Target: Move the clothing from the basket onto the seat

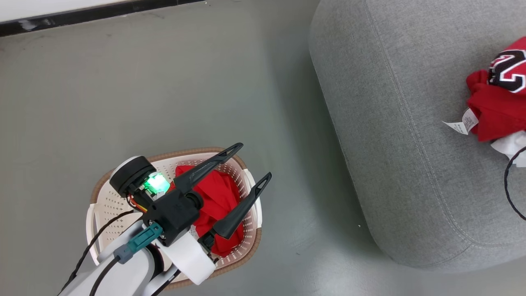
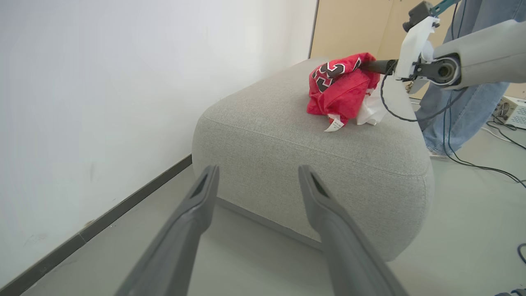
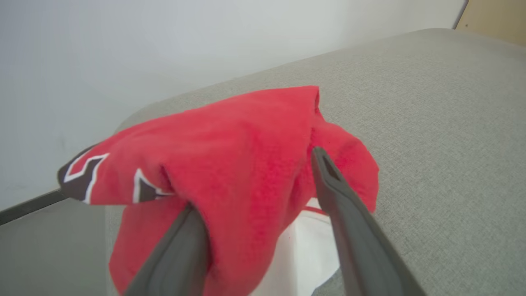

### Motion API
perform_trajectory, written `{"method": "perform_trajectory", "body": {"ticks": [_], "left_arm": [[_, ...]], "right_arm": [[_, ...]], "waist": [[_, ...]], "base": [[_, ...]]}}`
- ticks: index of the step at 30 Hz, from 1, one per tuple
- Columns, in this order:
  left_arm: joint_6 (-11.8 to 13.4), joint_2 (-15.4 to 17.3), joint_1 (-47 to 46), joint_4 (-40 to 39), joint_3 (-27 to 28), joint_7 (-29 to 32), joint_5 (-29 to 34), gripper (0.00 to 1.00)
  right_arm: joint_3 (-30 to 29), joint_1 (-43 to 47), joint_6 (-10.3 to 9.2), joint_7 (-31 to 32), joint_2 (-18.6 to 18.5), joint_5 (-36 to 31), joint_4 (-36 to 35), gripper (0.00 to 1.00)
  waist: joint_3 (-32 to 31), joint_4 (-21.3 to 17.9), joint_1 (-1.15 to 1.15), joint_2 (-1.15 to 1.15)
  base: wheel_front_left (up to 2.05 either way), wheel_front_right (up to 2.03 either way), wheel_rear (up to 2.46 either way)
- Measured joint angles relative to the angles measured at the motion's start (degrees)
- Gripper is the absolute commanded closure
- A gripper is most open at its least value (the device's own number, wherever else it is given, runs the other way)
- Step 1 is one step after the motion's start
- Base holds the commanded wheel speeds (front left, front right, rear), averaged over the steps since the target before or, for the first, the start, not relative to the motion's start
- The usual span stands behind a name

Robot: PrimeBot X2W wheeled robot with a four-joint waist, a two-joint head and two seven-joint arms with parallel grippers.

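Observation:
The cream basket (image 1: pixel 107 205) with a brown rim stands on the floor at the lower left of the head view, with a crumpled red garment (image 1: pixel 218 197) inside it. My left gripper (image 1: pixel 254 160) hovers above that garment, open and holding nothing; in the left wrist view, the left gripper (image 2: pixel 259 169) points at the grey seat (image 2: pixel 308 164). A bunched red jersey (image 1: pixel 497 102) with black-and-white numerals lies on the seat (image 1: pixel 402 123). My right gripper (image 3: pixel 252 176) is open, its fingers apart on either side of the jersey (image 3: pixel 246 144), cloth covering the left fingertip.
Grey floor separates the basket from the seat. A white wall with a dark baseboard (image 1: pixel 82 14) runs behind. A person's legs in jeans (image 2: pixel 464 111) stand beyond the seat, with black cables (image 2: pixel 493 164) and a small pale box (image 2: pixel 513 111) on the floor there.

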Motion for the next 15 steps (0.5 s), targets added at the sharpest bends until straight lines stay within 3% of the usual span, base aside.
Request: {"method": "perform_trajectory", "body": {"ticks": [15], "left_arm": [[0.0,-0.09,-0.06,1.42,0.0,-1.01,-0.12,0.0]], "right_arm": [[-1.35,3.44,0.0,-0.14,0.47,-3.47,-7.61,0.0]], "waist": [[-0.18,-1.03,0.0,0.0]], "base": [[0.0,0.0,0.0]]}}
